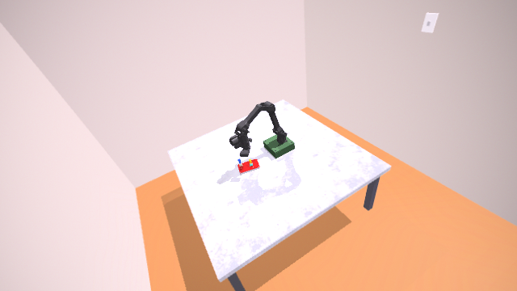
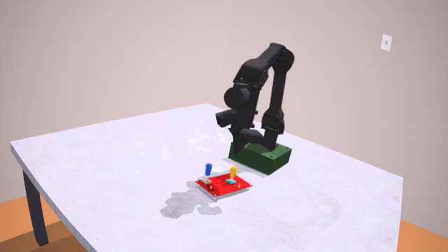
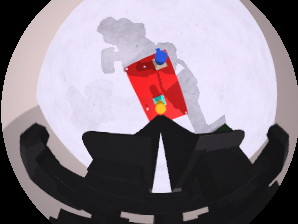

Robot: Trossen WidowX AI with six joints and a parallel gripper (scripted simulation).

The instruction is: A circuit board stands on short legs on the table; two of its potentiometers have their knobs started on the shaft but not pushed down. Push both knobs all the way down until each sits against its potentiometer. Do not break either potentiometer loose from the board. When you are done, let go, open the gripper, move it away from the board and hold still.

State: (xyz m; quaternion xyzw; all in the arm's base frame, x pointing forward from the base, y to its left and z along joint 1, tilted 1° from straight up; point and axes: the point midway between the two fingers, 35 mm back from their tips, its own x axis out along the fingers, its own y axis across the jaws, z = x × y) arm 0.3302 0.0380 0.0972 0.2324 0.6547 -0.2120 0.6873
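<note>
pressing, not lifting, is what this job looks to be about: the closed gripper (image 1: 245,153) (image 2: 237,153) (image 3: 160,117) has nothing between its fingers and hangs above the table (image 1: 323,174) (image 2: 140,217) (image 3: 210,55), near the circuit board (image 1: 254,166) (image 2: 224,190) (image 3: 145,90) and clear of it. the red board stands on short legs in front of the green base block (image 1: 279,151) (image 2: 253,160) (image 3: 224,129), a narrow gap showing under its edge. on it, the blue knob (image 1: 239,161) (image 2: 208,169) (image 3: 160,57) stands high over the tan potentiometer (image 2: 206,181) (image 3: 159,65), and the yellow knob (image 1: 250,162) (image 2: 233,171) (image 3: 160,108) over the teal potentiometer (image 1: 251,165) (image 2: 231,181) (image 3: 159,99) — neither is down against its body.

in the wrist view the yellow knob shows just beyond the fingertips, so it seems the handier one to begin with. the knobs are probably light, stiff plastic, smooth enough to slip if squeezed off-centre, and likely snug on their shafts. there may be no need to grip them at all: the joined fingertips could bear on the middle of each cap, straight down along the shaft. the fragile part is likely the joint between potentiometer and board; a sideways shove on so tall a knob would lever at it, and a hard jab might crack it loose. the board itself is thin and may give or slide a little on its legs, so a slow push that stops when the knob seats seems wisest.
</note>
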